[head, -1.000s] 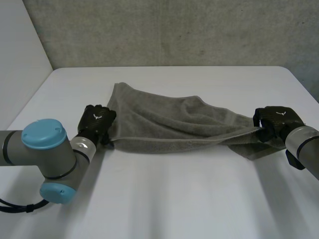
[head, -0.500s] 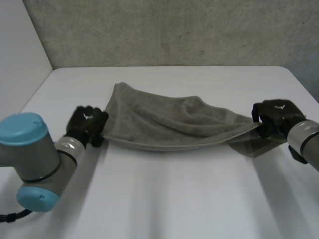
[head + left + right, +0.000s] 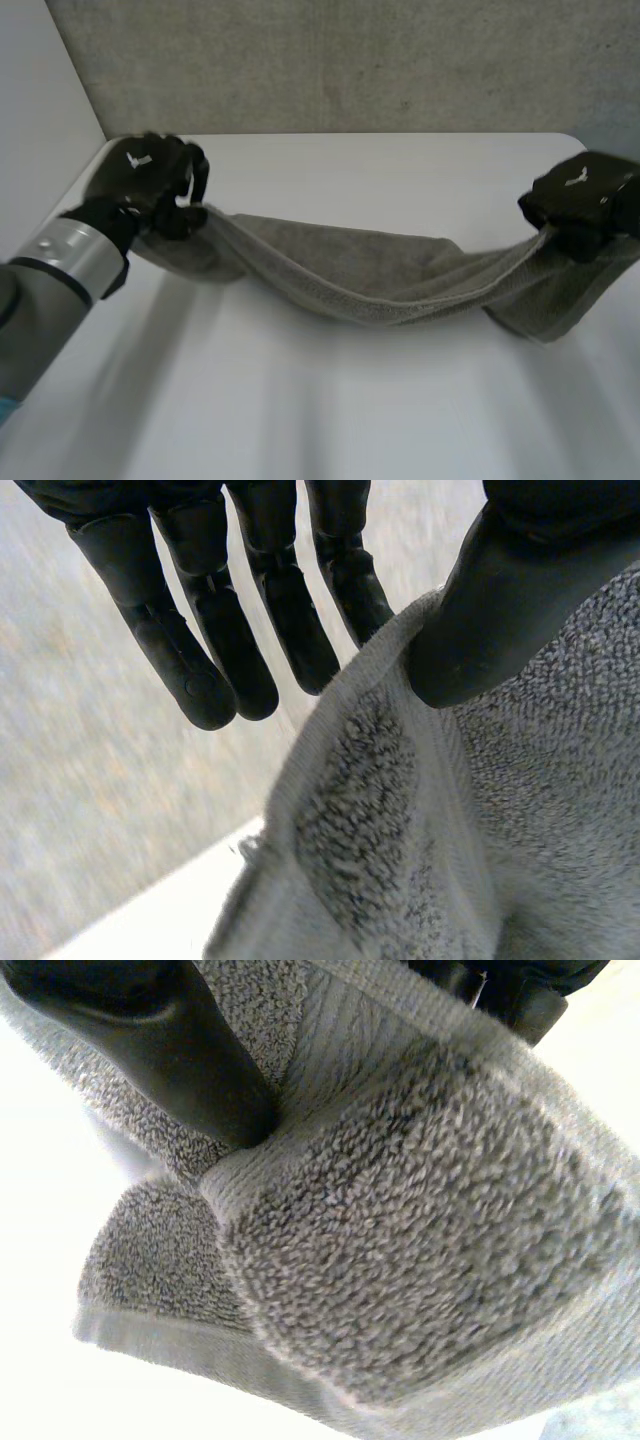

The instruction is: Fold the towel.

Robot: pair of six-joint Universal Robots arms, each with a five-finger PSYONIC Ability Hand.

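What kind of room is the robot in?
Probably a lab or workshop: a plain white table, a rough grey wall, and a towel held between the left hand and right hand.

Left hand (image 3: 145, 180) and right hand (image 3: 580, 200) high, wide apart, thumbs seemingly pinching

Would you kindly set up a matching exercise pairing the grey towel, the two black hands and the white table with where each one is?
1. grey terry towel
2. black left hand
3. black right hand
4. white table

A. pinches the towel's right end
B. lies beneath everything else
C. sags between the two hands
D. pinches the towel's left end

Pairs: 1-C, 2-D, 3-A, 4-B
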